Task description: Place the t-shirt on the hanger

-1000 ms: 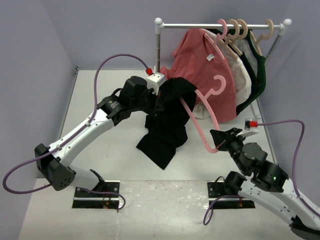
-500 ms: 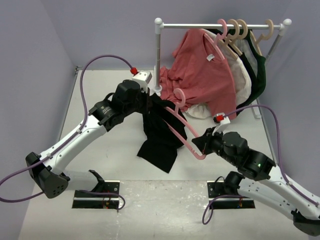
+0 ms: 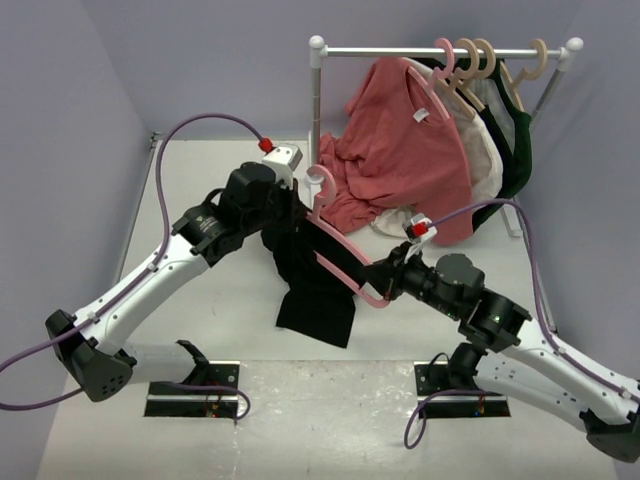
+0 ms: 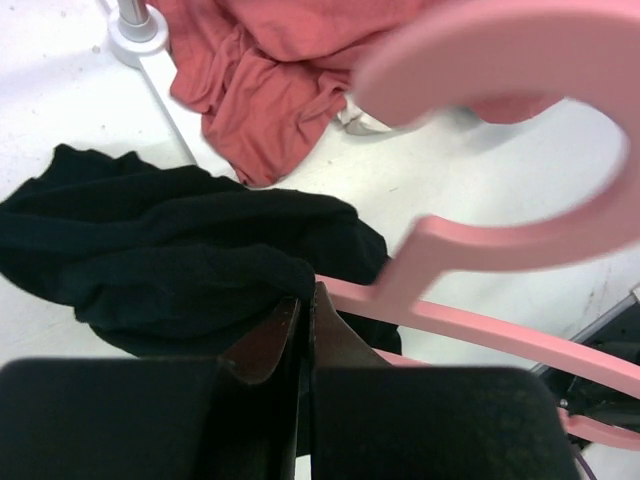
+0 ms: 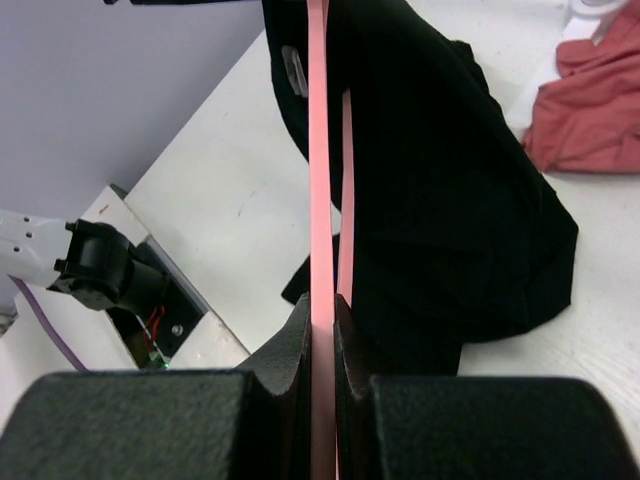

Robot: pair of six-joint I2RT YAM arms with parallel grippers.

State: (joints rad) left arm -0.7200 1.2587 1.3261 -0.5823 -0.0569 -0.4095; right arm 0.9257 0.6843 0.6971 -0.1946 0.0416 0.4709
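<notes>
The black t-shirt [image 3: 312,275] hangs down to the table from my left gripper [image 3: 288,208], which is shut on a fold of its cloth [image 4: 170,260]. The pink hanger [image 3: 345,262] slants across the t-shirt, hook [image 3: 321,186] up beside the left gripper. My right gripper [image 3: 385,282] is shut on the hanger's lower end. In the right wrist view the hanger's bar [image 5: 318,150] runs straight out from between the shut fingers [image 5: 300,330], and the t-shirt [image 5: 430,200] drapes on its right side. In the left wrist view the hook [image 4: 500,230] is close above the shut left gripper [image 4: 305,302].
A white clothes rail [image 3: 440,50] stands at the back right with a salmon-red shirt [image 3: 410,150], beige hangers [image 3: 485,60] and a dark green garment [image 3: 520,150]. The red shirt's hem lies on the table by the rail's foot [image 4: 130,25]. Purple walls close in left and right.
My right arm has swung left with the hanger, bringing its hook from the rail side over to the left gripper. The left gripper and t-shirt shifted slightly left.
</notes>
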